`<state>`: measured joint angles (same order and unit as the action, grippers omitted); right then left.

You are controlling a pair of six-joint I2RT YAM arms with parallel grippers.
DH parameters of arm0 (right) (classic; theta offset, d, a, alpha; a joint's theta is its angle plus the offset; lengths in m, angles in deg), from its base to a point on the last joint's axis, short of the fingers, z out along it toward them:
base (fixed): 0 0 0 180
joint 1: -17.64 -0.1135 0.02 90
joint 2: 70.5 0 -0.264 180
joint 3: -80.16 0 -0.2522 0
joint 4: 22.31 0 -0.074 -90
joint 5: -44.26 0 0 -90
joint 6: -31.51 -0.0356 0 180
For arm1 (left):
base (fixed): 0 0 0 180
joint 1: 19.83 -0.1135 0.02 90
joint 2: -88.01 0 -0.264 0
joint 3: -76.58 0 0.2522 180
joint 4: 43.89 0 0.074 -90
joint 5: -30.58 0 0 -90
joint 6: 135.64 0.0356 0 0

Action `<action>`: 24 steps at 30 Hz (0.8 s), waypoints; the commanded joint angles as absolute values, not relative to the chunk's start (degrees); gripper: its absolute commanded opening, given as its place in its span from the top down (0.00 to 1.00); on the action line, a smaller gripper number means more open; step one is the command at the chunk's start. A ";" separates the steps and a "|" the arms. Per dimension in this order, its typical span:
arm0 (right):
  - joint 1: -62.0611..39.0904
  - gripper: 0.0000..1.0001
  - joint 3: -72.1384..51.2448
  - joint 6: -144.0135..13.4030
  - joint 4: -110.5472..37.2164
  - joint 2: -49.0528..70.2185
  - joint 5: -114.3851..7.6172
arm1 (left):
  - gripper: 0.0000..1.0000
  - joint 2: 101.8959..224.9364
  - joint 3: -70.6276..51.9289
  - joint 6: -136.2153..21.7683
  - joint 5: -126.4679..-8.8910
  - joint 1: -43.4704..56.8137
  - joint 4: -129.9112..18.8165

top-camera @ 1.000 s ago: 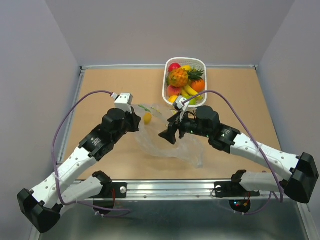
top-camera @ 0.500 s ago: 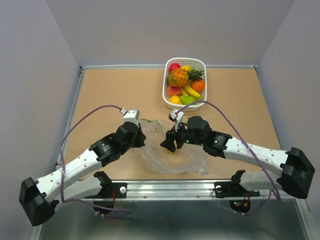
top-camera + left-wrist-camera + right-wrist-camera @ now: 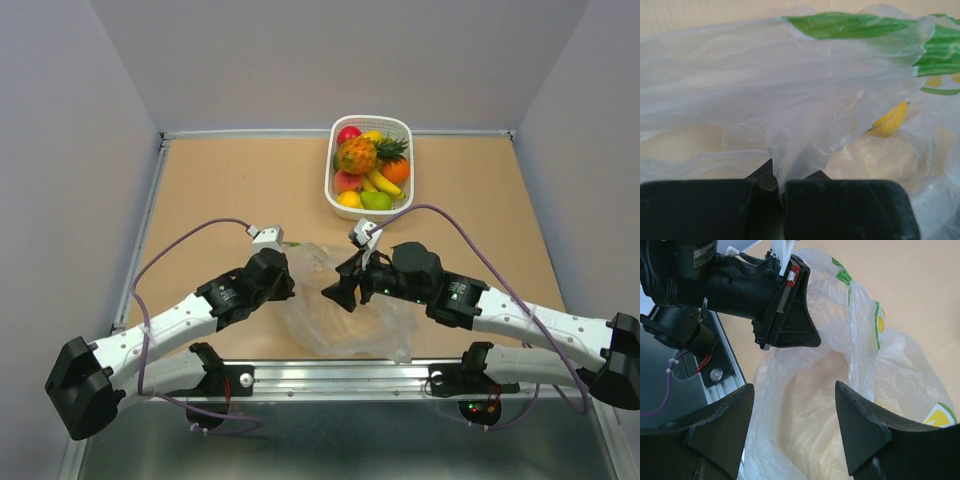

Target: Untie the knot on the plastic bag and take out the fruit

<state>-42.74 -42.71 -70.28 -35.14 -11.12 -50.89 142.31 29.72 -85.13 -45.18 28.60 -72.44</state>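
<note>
The clear plastic bag (image 3: pixel 350 325) with green-and-yellow prints lies crumpled near the front edge, its mouth open; no knot shows. My left gripper (image 3: pixel 289 285) is shut on a fold of the bag (image 3: pixel 790 100), the film pinched between its jaws (image 3: pixel 780 177). A yellow fruit (image 3: pixel 889 121) shows through the plastic ahead of it. My right gripper (image 3: pixel 338 290) is open and empty, its jaws (image 3: pixel 792 387) spread over the bag's open mouth (image 3: pixel 830 390), facing the left gripper (image 3: pixel 785 315). Pineapple (image 3: pixel 356 155), orange (image 3: pixel 396 170), peach (image 3: pixel 346 181) and green fruit (image 3: pixel 376 201) lie in the basket.
The white slotted basket (image 3: pixel 371 119) stands at the back, right of centre, also holding a red apple (image 3: pixel 348 133) and bananas. A metal rail (image 3: pixel 340 375) runs along the near edge. Grey walls enclose the brown table (image 3: pixel 230 180).
Both grippers have moved toward the front edge, the left one drawing the bag with it. The yellow fruit seen by the left gripper a second ago no longer shows from above.
</note>
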 commanded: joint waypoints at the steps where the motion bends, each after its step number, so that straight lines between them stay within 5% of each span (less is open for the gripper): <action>1: -44.40 0.29 -37.83 -69.65 -38.70 -11.44 -51.01 | 1.00 142.85 29.25 -85.81 -44.74 28.95 -69.87; 11: -48.36 0.29 -33.43 -69.74 -43.36 1.04 -51.64 | 1.00 142.24 28.37 -85.63 -44.21 28.95 -70.39; 24: -48.36 0.29 -32.64 -71.50 -46.62 12.20 -17.37 | 1.00 139.25 29.33 -85.81 -44.04 29.04 -72.24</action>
<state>-48.07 -36.19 -70.54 -46.62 11.39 -30.37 140.39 29.72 -85.39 -45.00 28.62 -71.80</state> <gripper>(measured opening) 0.708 0.025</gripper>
